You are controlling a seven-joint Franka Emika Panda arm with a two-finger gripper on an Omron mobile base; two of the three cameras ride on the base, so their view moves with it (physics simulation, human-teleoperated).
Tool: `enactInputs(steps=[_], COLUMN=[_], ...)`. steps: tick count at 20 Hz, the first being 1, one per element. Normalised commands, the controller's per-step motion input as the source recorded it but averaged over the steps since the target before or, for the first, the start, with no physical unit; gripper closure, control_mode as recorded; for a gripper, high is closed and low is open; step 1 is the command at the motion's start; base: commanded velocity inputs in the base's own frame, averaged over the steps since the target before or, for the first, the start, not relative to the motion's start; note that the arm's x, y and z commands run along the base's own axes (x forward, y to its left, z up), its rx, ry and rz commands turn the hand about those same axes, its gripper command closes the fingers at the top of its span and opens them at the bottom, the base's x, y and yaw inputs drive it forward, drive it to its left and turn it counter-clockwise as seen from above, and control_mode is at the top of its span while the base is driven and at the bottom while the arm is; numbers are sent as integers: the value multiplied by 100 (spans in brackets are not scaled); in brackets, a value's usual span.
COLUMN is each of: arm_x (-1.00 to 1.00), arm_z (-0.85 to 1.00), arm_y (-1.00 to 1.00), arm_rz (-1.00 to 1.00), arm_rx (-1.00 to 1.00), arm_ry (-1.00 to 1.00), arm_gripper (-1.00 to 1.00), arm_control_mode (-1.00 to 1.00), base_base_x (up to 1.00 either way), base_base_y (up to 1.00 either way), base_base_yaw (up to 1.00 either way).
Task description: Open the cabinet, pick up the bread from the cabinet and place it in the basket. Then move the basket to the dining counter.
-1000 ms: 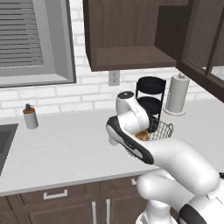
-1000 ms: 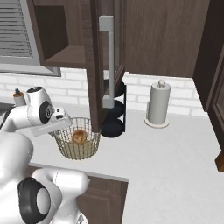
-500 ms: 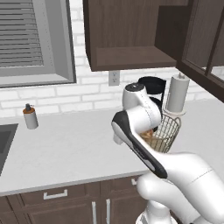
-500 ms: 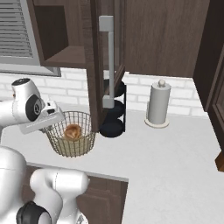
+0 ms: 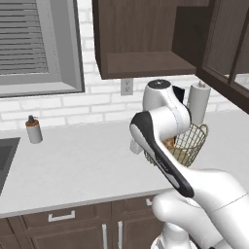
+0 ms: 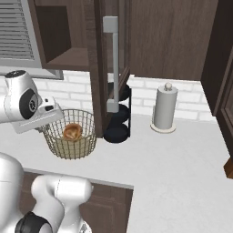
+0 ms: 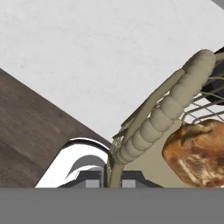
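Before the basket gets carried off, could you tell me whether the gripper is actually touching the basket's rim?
Touching. In the hand view, the basket's rim runs down between the fingertips of the gripper, which are shut on it.

Basket (image 6: 72, 139): thin tan wire mesh, pale tan bottom, ribbed beige rim. Bread (image 6: 72, 132): golden-brown, darker brown patches, pale flecks in hand view. Cabinet (image 5: 146, 39): dark brown wood, silver bar handle (image 6: 113, 63). Worktop (image 5: 82, 165): light grey, faint speckle. Wall (image 5: 73, 104): white brick, light grey grout lines. Paper towel roll (image 6: 164, 109): grey-white on matching stand. Rack (image 6: 119, 116) beside basket: black. Bottle (image 5: 33, 131) far left: grey body, brown cap. Window blind (image 5: 24, 41): grey horizontal slats.
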Motion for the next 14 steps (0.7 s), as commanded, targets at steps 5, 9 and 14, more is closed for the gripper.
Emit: enactInputs(steps=[5, 9, 14], arm_x=[0, 0, 0], arm_z=[0, 0, 0], arm_y=[0, 1, 0], arm_rz=[0, 0, 0], arm_rx=[0, 0, 0], arm_ry=[0, 0, 0], arm_gripper=[100, 100, 100], arm_control_mode=[-100, 100, 100], base_base_x=[0, -3, -32], base_base_y=[0, 3, 58], base_base_yaw=[0, 0, 0])
